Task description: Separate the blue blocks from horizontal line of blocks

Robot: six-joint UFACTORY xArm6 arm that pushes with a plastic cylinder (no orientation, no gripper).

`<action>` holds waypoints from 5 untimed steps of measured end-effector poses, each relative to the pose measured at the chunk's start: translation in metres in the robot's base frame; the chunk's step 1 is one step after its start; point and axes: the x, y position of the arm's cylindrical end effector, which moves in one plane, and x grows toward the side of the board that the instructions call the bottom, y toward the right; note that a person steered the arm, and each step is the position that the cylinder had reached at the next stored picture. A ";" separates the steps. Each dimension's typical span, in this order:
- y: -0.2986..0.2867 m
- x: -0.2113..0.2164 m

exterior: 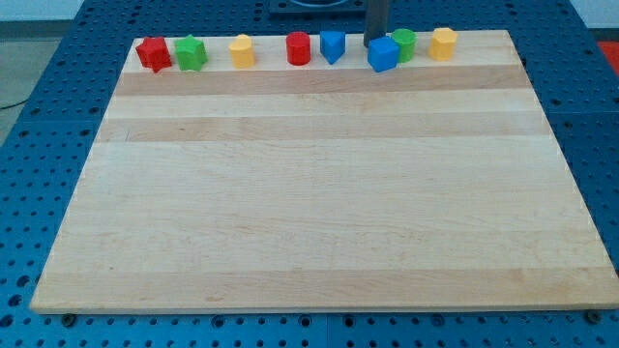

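A row of blocks runs along the top edge of the wooden board (319, 193). From the view's left: a red star-like block (153, 53), a green block (191, 52), a yellow cylinder (242, 50), a red cylinder (299, 48), a blue block (332, 45), a blue cube (383, 54), a green cylinder (404, 43), a yellow block (443, 43). My tip (372, 43) stands just behind the blue cube, at its upper left, touching or nearly touching it. The blue cube sits slightly below the line of the others.
The board lies on a blue perforated table (39, 145). The rod (376, 17) comes down from the view's top edge.
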 end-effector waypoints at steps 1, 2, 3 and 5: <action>0.000 0.001; 0.000 0.032; 0.019 0.068; -0.004 0.005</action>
